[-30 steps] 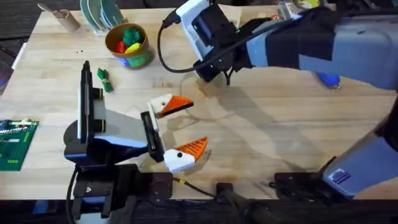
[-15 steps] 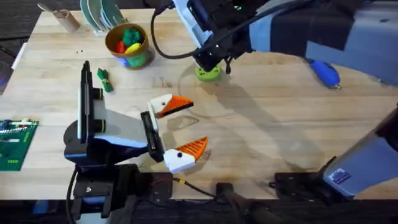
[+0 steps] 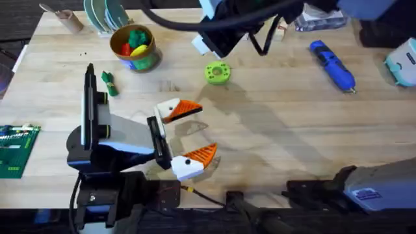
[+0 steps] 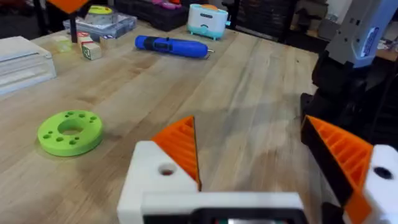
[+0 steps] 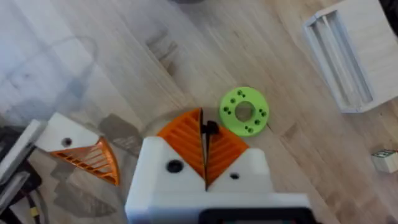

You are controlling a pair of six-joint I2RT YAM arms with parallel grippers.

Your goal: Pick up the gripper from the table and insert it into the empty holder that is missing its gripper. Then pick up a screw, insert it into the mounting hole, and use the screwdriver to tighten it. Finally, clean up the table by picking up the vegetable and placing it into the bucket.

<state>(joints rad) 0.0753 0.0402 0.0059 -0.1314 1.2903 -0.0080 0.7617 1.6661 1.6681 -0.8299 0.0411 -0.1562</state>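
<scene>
My left gripper (image 3: 207, 129) rests open on the table, each white holder (image 4: 155, 177) carrying an orange ribbed gripper pad (image 4: 180, 144); a mounting hole shows in the far holder. The right gripper (image 5: 203, 118) hangs high over the lime-green ring (image 3: 217, 73), its orange pads shut on a small black screw (image 5: 211, 129). Toward the far right lies the blue screwdriver (image 3: 331, 63). A dark green vegetable (image 3: 108, 83) lies at the left, just in front of the bucket (image 3: 145, 60), which holds several toys.
A green studded plate (image 3: 16, 149) sits at the table's left edge. A rack of plates (image 3: 104, 16) stands at the back left. At the back right are a white tray (image 5: 348, 56), small blocks (image 4: 90, 50) and a teal-and-white toy (image 3: 400, 62).
The right arm has risen from the lime-green ring and drawn toward the far side, uncovering the ring and the screwdriver. The left arm has not moved.
</scene>
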